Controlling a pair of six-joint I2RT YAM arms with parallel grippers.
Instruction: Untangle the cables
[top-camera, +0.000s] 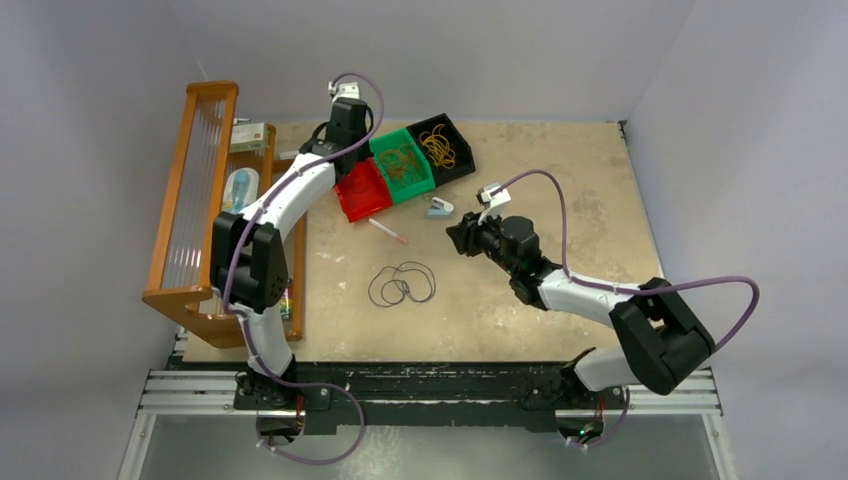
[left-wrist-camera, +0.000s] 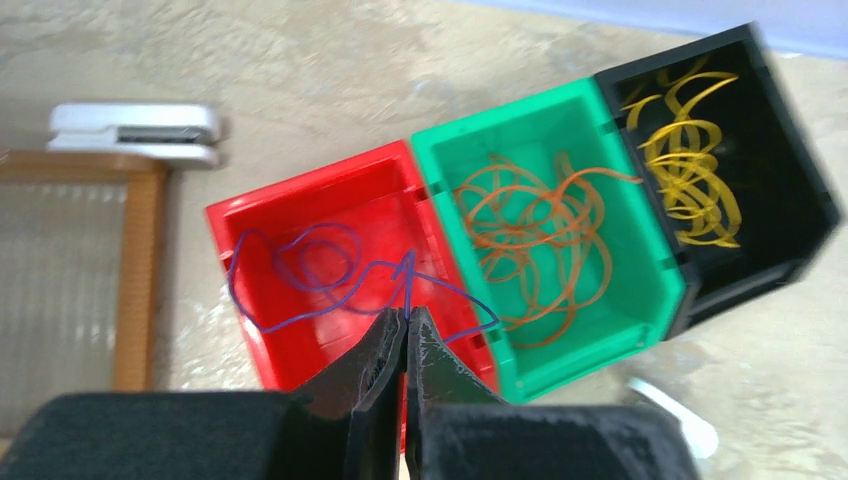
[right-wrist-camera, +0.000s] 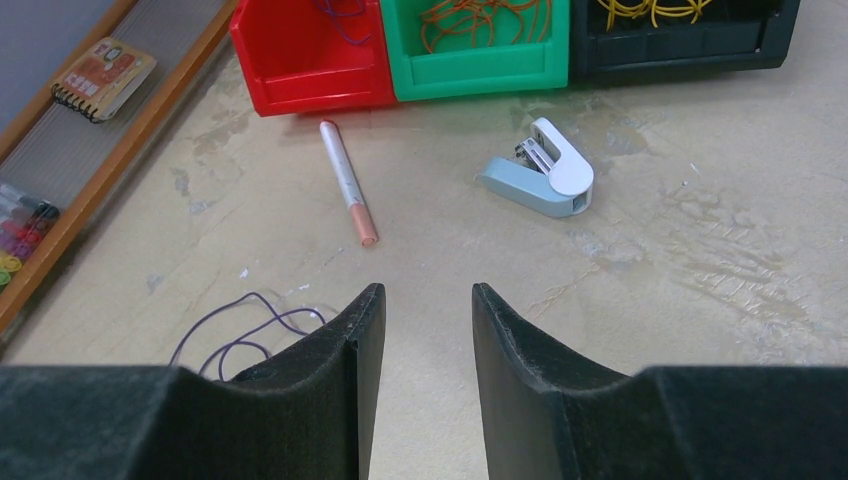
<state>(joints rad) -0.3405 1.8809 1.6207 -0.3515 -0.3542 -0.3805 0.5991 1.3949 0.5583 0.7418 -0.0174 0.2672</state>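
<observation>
Where the left claw pinches, its purple cable (thin) is hidden.

Bins: left bin, middle bin, right bin side by side, far on your table.
Inside: cables in each.
Loose cables: mid-table, before the bins.
Between: marker pen, stapler to its right.

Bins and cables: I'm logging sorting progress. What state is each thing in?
Left gripper: jaws shut on purple cable in red bin.
Right gripper: jaws open, empty.
Green bin: holds orange cables.
Black bin: holds yellow cables.
Table cables: loose, looped together.
Stapler: open.
Marker: lying flat.
</observation>
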